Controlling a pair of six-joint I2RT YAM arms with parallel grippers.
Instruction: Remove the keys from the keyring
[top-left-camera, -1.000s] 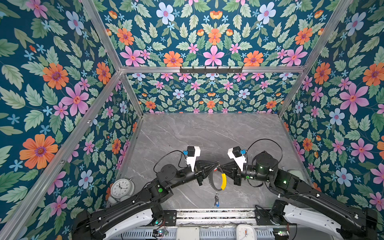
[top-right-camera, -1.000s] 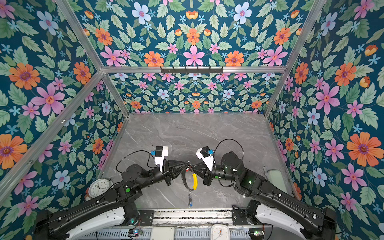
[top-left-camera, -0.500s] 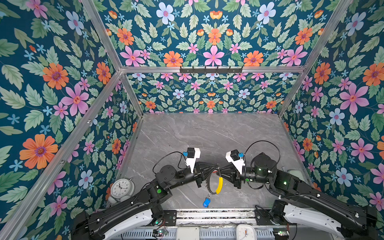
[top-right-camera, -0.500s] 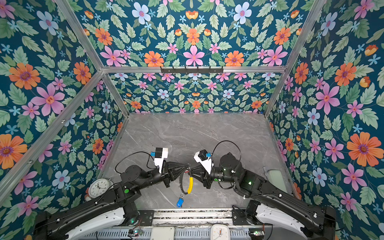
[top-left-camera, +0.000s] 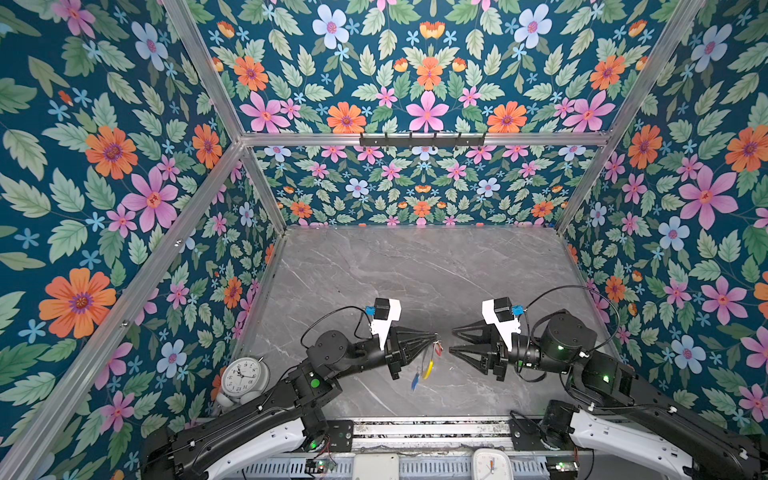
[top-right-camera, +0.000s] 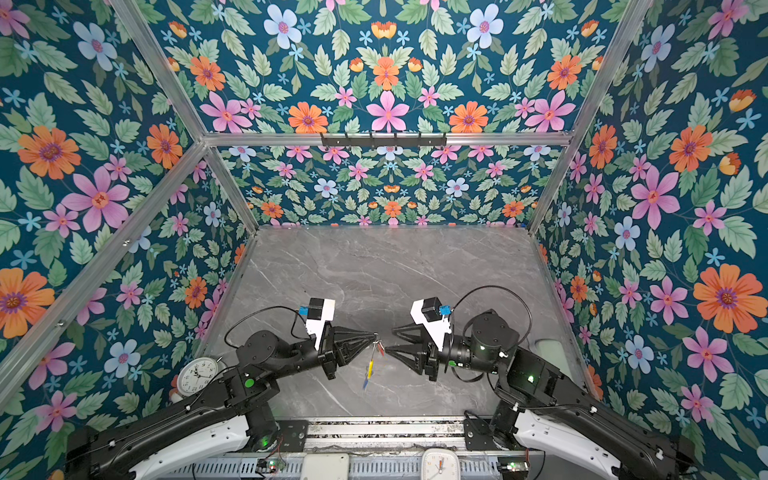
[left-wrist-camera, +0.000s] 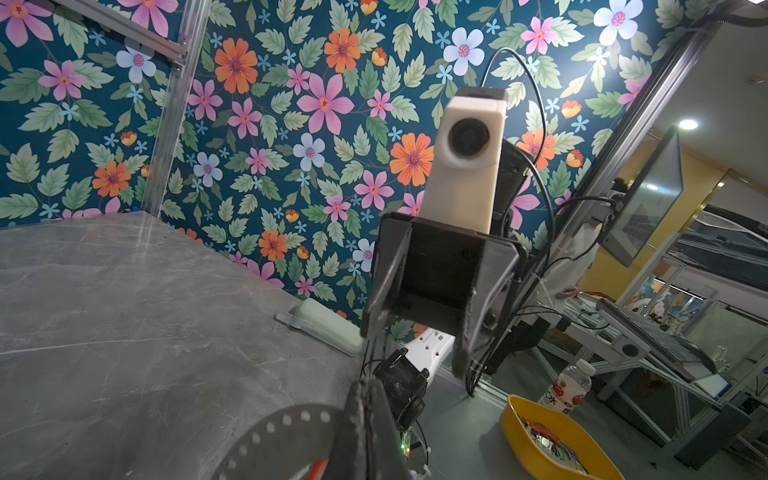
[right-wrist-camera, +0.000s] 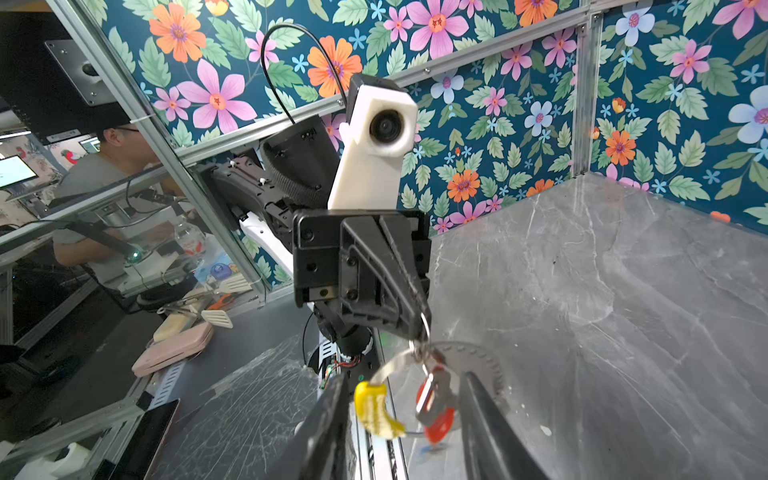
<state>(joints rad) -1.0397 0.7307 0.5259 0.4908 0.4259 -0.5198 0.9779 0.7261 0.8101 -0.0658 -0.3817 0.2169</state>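
In both top views the left gripper (top-left-camera: 434, 336) is closed, pinching the keyring (right-wrist-camera: 388, 363) at its top. The ring hangs at 6 o'clock from the tips, over the table (top-left-camera: 415, 270) near its 6 o'clock edge. The yellow sleeve (top-left-camera: 428, 367) and the red key (right-wrist-camera: 434, 405) sit on the ring. A blurred blue key (top-left-camera: 414, 380) shows at 7 o'clock of the sleeve; whether it is on the ring cannot be told. At 3 o'clock of the left tips, apart from them, the right gripper (top-left-camera: 451, 340) has its jaws partly spread and holds nothing.
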